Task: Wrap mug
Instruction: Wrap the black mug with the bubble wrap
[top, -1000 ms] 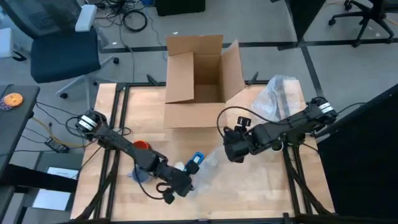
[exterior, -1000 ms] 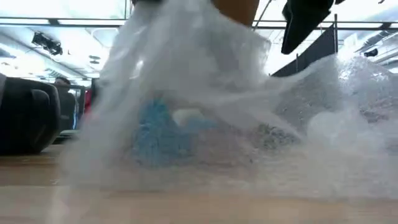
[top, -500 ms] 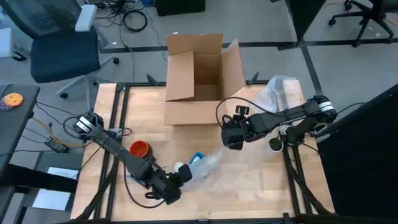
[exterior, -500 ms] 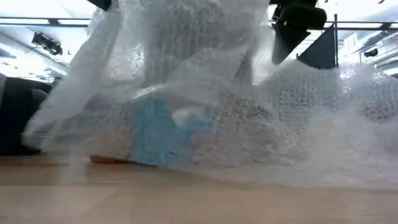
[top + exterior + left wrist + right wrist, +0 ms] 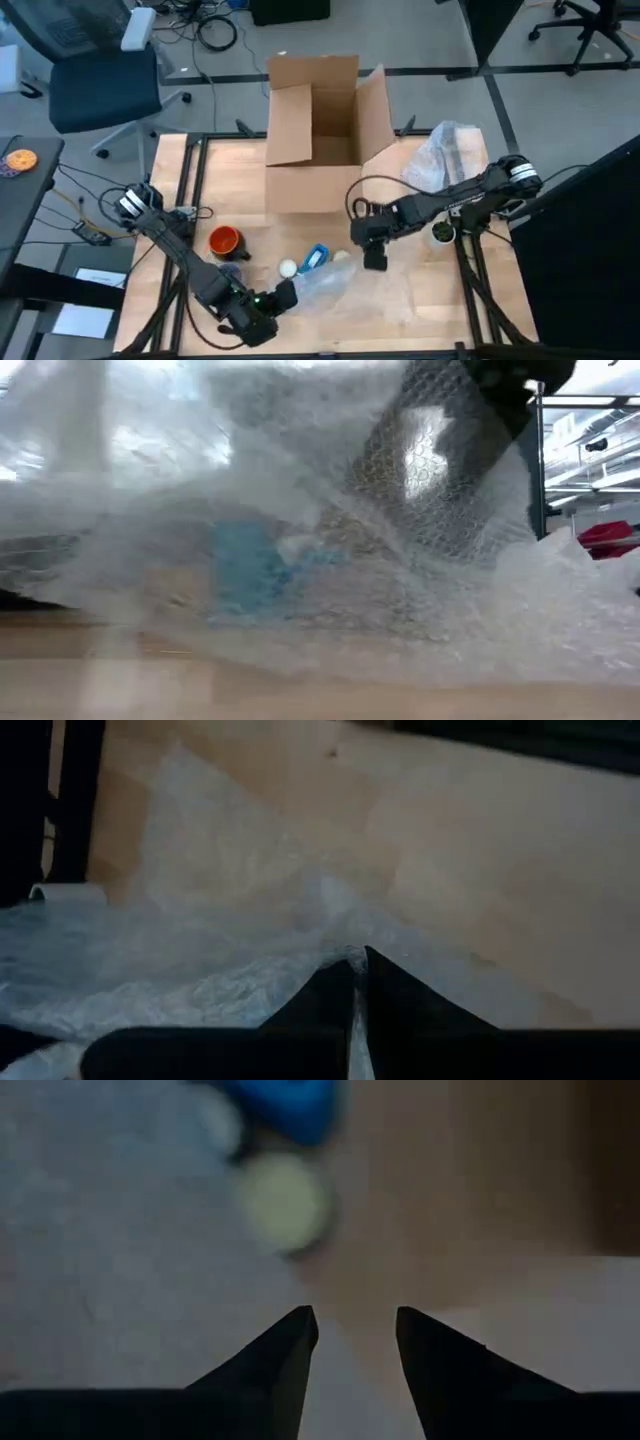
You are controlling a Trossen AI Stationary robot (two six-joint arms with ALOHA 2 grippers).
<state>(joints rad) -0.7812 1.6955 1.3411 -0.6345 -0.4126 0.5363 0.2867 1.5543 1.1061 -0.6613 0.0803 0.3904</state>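
Observation:
A blue object (image 5: 315, 258) lies on the wooden table between two pale balls (image 5: 288, 268). In the low view it shows through the bubble wrap (image 5: 245, 565). A sheet of bubble wrap (image 5: 345, 285) spreads on the near side of the blue object. My left gripper (image 5: 280, 298) is shut on the wrap's left end. My right gripper (image 5: 375, 264) hangs open just right of the mug, fingers pointing toward the near edge and touching nothing. Its wrist view shows the blue object and both balls (image 5: 280, 1200) ahead. My left gripper pinches an edge of the bubble wrap (image 5: 335, 955) between its two shut fingers, coming from the table's near left. The sheet rises from that hold and trails off to the right, with its far part lying on the table (image 5: 400, 290).
An orange mug (image 5: 225, 240) stands left of the blue object. An open cardboard box (image 5: 315, 130) stands at the far middle and a crumpled plastic bag (image 5: 445, 155) at the far right. A small cup (image 5: 441, 232) sits by the right arm.
My left gripper has drawn the bubble wrap toward the table's near edge and left, off the blue object, and the sheet now fills the low view. My right gripper has come down toward the table beside the blue object.

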